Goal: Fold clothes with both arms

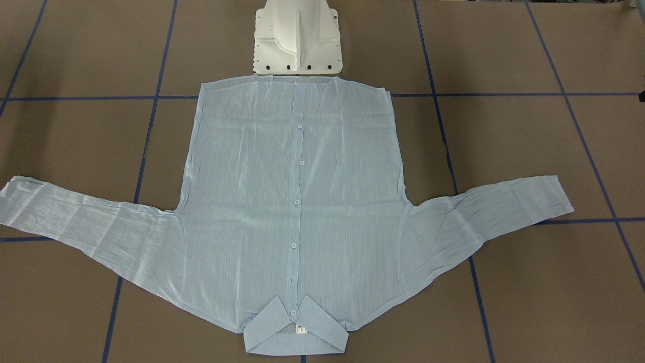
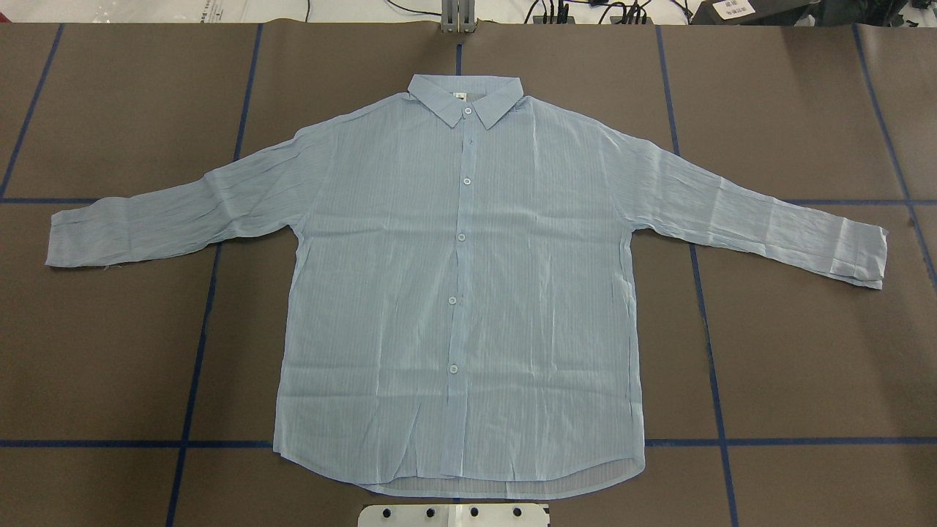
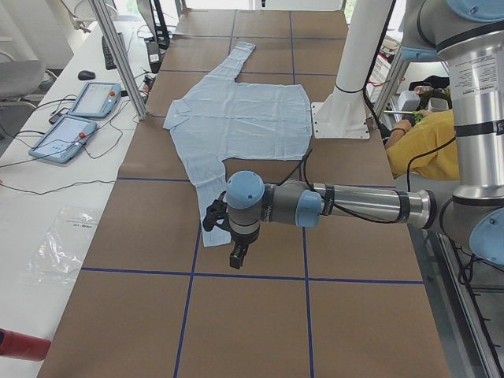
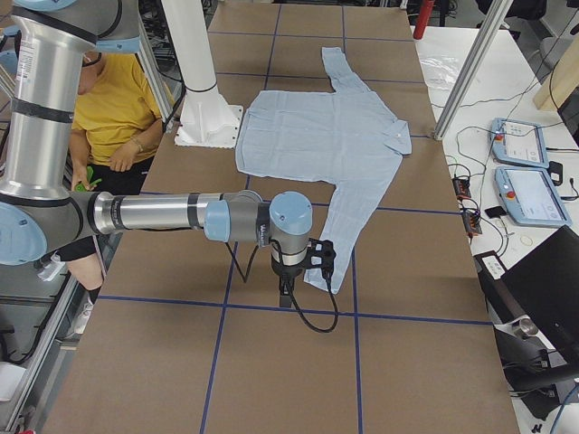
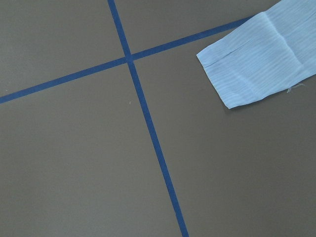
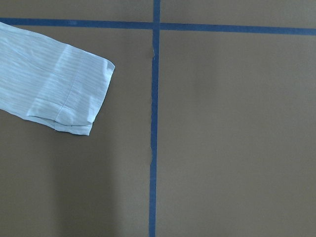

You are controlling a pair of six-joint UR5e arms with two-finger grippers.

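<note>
One shirt (image 2: 381, 293) on the table (image 2: 110, 351), and it's laid out totally flat, front side up and buttoned, with both sleeves spread out to the sides. The collar (image 2: 465, 102) sits on the far side from the robot, and the hem ends just short of the white pedestal base (image 1: 298, 40). The left arm (image 3: 354, 206) reaches out level over the table with the left gripper (image 3: 236, 256) pointing down near the end of the sleeve on its side. Its wrist cam catches only the left-side cuff (image 5: 256, 59) in the corner, next to a crossing of the blue tape lines (image 5: 148, 133). It's the same deal on the other side: the right arm (image 4: 154, 213) is stretched out with the right gripper (image 4: 285, 294) hanging by the right-side cuff (image 6: 69, 94). Both grippers show up only in the side views, so I honestly can't tell how wide either one is spread. Nothing looks gripped, since both cuffs lie flat on the table.
</note>
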